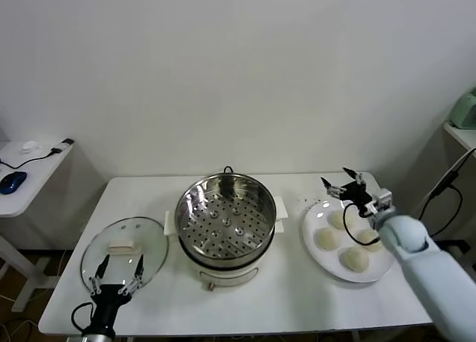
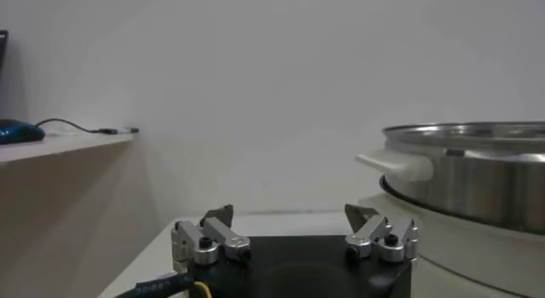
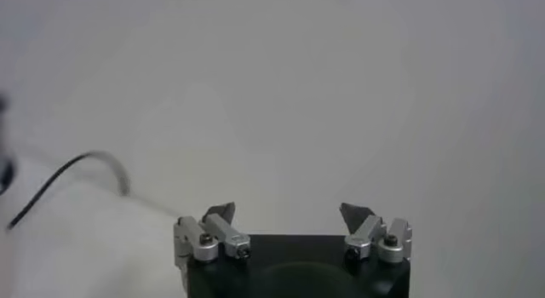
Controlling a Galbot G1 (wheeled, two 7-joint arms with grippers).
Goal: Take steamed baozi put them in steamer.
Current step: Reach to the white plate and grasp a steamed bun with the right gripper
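Note:
The steamer (image 1: 225,219), a shiny steel pot with a perforated tray on a white base, stands empty at the table's middle. In the left wrist view the steamer (image 2: 477,172) rises close beside the hand. Several cream-white steamed baozi (image 1: 327,239) lie on a white plate (image 1: 311,238) to its right, one partly hidden by my right arm. My right gripper (image 1: 338,180) hovers open and empty above the plate's far edge; in its wrist view that gripper (image 3: 288,213) faces bare wall. My left gripper (image 1: 117,271) stands open and empty over the glass lid (image 1: 145,238), and its wrist view shows it (image 2: 289,216) holding nothing.
The glass lid with a cream handle (image 1: 123,246) lies flat at the front left of the white table (image 1: 290,305). A side table with a blue mouse (image 1: 13,181) stands at far left. A black cable (image 1: 446,186) hangs at the right.

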